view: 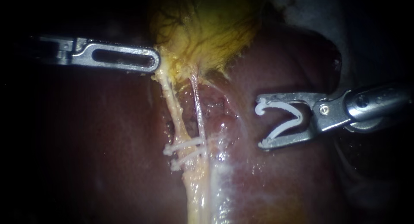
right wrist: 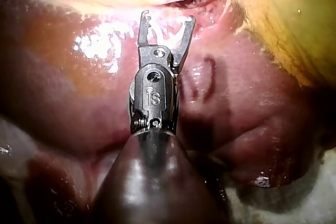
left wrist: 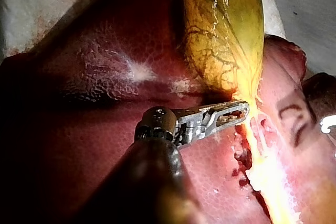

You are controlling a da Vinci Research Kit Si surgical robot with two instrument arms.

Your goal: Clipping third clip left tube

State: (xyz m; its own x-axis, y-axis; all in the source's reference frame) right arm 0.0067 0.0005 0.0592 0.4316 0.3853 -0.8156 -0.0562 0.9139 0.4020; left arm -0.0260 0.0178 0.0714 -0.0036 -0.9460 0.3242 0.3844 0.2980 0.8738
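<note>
Well clear of the tubes, the right instrument (view: 260,122) stands with its jaws spread wide. A white clip (view: 280,105) is seated between them, touched by both, its open mouth turned toward the tubes. The tips hang over the bare liver (view: 108,142), apart from the left tube (view: 174,109), which lies on the far side of the thin right tube (view: 197,107) from those jaws. Lower down, two clips (view: 187,145) already sit across the tubes, one just beside the other. Up at the gallbladder (view: 202,25), the left instrument (view: 153,60) has its slotted jaws closed on the yellow lower edge, and both tubes run down taut from there.
</note>
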